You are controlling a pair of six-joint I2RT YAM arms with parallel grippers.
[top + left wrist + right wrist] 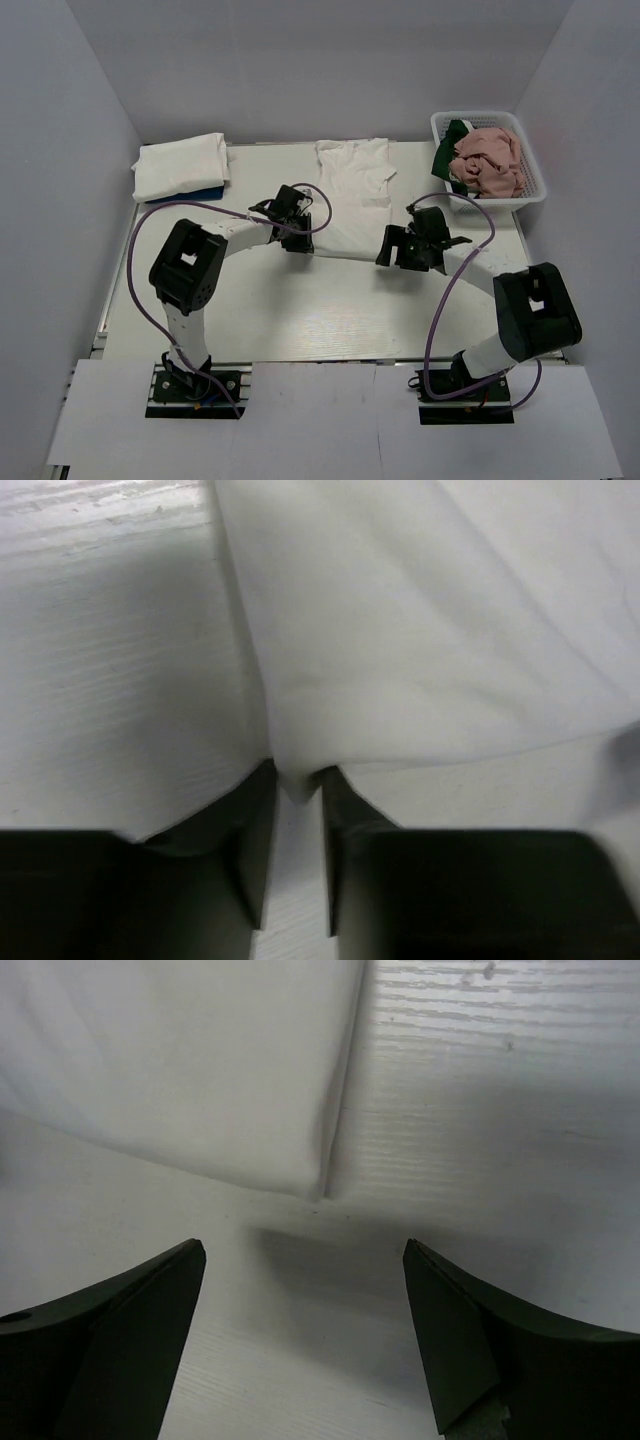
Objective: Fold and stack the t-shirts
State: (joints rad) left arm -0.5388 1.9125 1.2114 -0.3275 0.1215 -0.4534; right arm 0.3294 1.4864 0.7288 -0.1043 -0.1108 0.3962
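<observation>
Pinching white tee (420, 630), L pincer (297, 780), R pincer (305, 1260) splayed

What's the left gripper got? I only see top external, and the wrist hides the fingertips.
Observer: Left wrist view: the left gripper is shut on an edge of the white t-shirt.
Operator: Right one holding cloth too?
Observer: No, the right gripper is open, with nothing between its fingers.
Operator: Where's the shirt corner on that side?
Observer: Lying flat on the table, just ahead of the gap between the open fingers.
</observation>
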